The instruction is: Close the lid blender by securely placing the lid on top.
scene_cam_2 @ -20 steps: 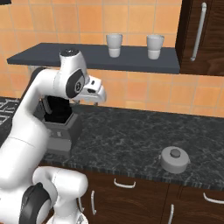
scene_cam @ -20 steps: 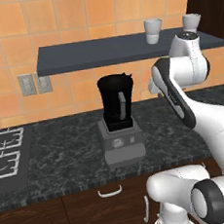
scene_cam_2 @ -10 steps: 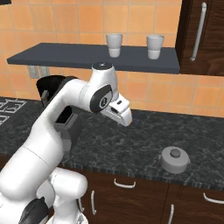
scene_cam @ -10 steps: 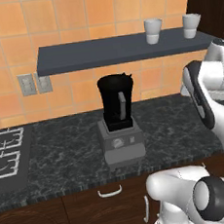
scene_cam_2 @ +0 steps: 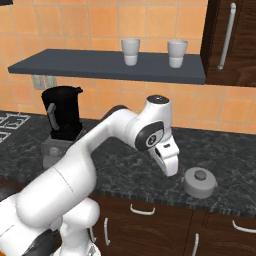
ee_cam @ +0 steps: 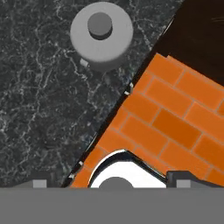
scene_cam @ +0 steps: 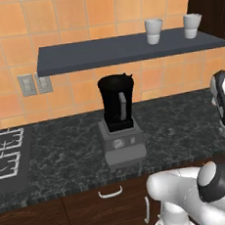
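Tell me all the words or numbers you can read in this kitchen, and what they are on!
There are none to read.
The blender: its dial has no numbers or marks that can be made out.
The lid: plain grey, no writing.
The two white cups on the shelf: plain, no label.
The wall outlets: no text.
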### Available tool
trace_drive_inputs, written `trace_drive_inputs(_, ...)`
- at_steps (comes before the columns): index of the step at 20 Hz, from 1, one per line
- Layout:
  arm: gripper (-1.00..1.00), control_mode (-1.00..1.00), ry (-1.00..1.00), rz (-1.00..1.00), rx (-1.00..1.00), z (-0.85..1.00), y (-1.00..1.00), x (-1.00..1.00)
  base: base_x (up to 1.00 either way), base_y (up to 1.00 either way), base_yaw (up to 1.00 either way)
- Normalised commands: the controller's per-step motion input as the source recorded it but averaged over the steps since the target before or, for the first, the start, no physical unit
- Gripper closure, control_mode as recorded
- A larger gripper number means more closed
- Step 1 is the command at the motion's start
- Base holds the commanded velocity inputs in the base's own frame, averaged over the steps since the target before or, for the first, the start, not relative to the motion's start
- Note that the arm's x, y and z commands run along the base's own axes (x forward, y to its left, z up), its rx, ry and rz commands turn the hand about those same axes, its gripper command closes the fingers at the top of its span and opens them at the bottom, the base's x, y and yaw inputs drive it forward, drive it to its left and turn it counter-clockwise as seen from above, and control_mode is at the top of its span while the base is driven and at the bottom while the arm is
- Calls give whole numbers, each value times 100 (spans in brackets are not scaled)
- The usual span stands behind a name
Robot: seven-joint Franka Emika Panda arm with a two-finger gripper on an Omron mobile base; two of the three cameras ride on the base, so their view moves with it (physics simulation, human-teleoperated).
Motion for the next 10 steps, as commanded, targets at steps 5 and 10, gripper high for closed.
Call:
trace_drive_inputs(5, -100, -100, 5, -28, 9, -20, -97, 3, 0, 0, 0)
trace_drive_inputs(10, -100, -100, 0, -11, 1, -30, -51, 30, 0, 0, 0)
